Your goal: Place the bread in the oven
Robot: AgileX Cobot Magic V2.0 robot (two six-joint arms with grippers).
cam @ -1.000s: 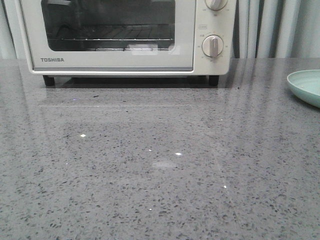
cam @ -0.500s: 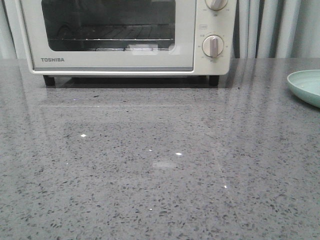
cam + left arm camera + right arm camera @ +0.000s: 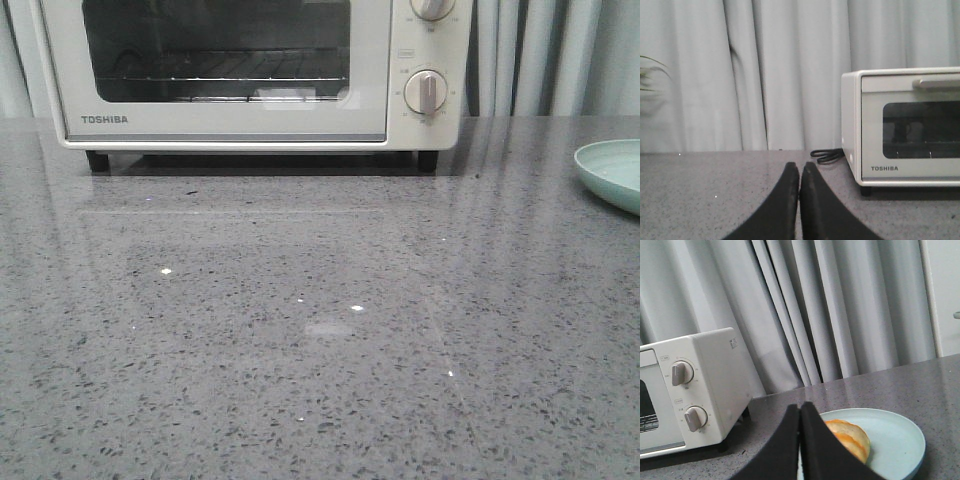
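Observation:
The cream-white TOSHIBA oven point(image 3: 230, 120) stands at the back left of the table with its glass door closed. It also shows in the left wrist view point(image 3: 905, 130) and the right wrist view point(image 3: 695, 385). The golden bread point(image 3: 852, 437) lies on a pale green plate point(image 3: 895, 440) in the right wrist view, partly hidden behind my right gripper point(image 3: 800, 407). That gripper is shut and empty, close in front of the plate. My left gripper point(image 3: 799, 167) is shut and empty, to the left of the oven. Neither gripper shows in the front view.
The plate's edge point(image 3: 610, 175) shows at the right edge of the front view. A black power cord point(image 3: 826, 156) lies coiled behind the oven's left side. Grey curtains point(image 3: 840, 310) hang behind the speckled grey table point(image 3: 300, 340).

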